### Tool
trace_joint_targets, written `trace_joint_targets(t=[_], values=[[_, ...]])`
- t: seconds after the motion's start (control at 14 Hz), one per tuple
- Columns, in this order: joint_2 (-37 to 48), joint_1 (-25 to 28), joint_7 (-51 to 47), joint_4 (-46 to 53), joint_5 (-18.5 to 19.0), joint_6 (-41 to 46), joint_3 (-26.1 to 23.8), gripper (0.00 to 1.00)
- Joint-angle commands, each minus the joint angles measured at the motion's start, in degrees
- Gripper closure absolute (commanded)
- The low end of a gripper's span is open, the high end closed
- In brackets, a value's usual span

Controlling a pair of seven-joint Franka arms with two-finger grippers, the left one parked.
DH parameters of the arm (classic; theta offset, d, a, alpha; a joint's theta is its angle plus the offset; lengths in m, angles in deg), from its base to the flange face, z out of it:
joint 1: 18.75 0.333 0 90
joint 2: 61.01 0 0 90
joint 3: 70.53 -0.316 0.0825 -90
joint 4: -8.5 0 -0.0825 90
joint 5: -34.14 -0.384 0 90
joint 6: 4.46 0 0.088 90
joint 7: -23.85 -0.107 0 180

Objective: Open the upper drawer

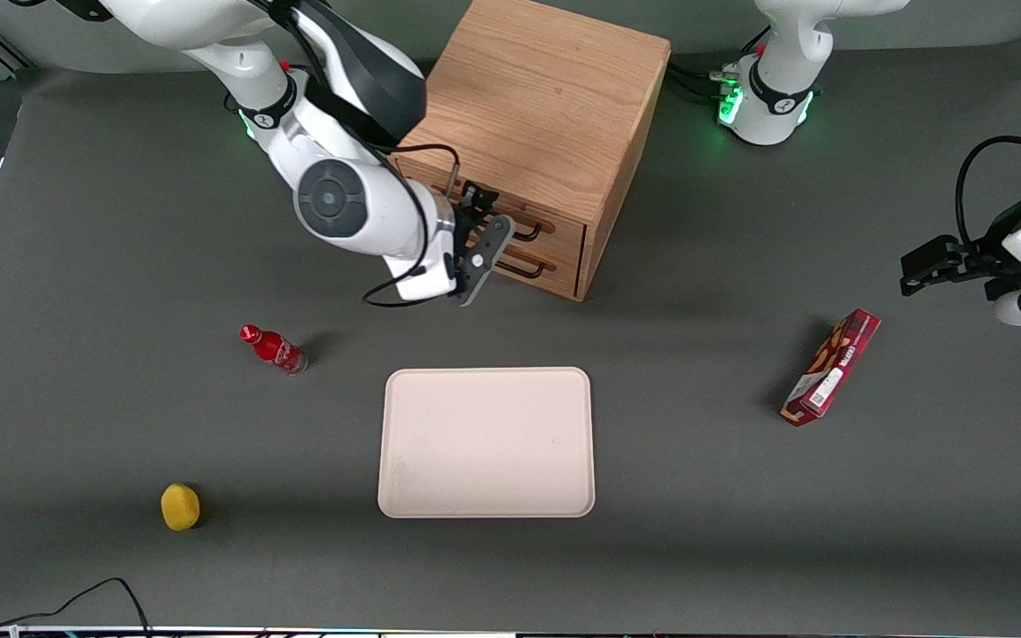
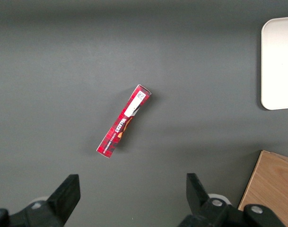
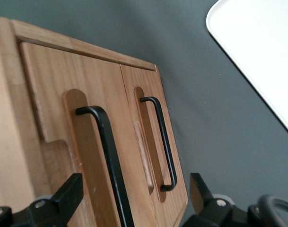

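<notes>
The light oak cabinet (image 1: 537,97) stands at the back middle of the table. Its upper drawer (image 1: 566,229) has a thin black bar handle (image 1: 532,233) above the bottom drawer's matching handle (image 1: 530,265). Both drawer fronts look pushed in. My right gripper (image 1: 484,254) is right in front of the drawers, open and empty. In the right wrist view the upper drawer (image 3: 49,94) is in the left part of the frame. Its handle (image 3: 108,156) runs down between my spread fingers (image 3: 63,196), nearer one finger. My gripper (image 3: 132,201) touches nothing. The bottom drawer's handle (image 3: 162,142) lies beside it.
A beige tray (image 1: 486,441) lies nearer the front camera than the cabinet and shows in the right wrist view (image 3: 257,52). A red bottle (image 1: 273,348) and a yellow ball (image 1: 180,507) lie toward the working arm's end. A red snack box (image 1: 831,367) lies toward the parked arm's end.
</notes>
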Motion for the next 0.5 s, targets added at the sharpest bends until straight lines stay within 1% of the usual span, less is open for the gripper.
trace_joint_targets(t=[0.0,0.21,0.43], values=[[0.69,-0.43,-2.22,-2.72,3.51,-1.52,-1.44,0.00],[0.69,-0.43,-2.30,-3.87,4.32,-1.52,-1.88,0.00],[0.77,-0.43,-2.39,-5.63,5.20,-3.44,-1.88,0.00]])
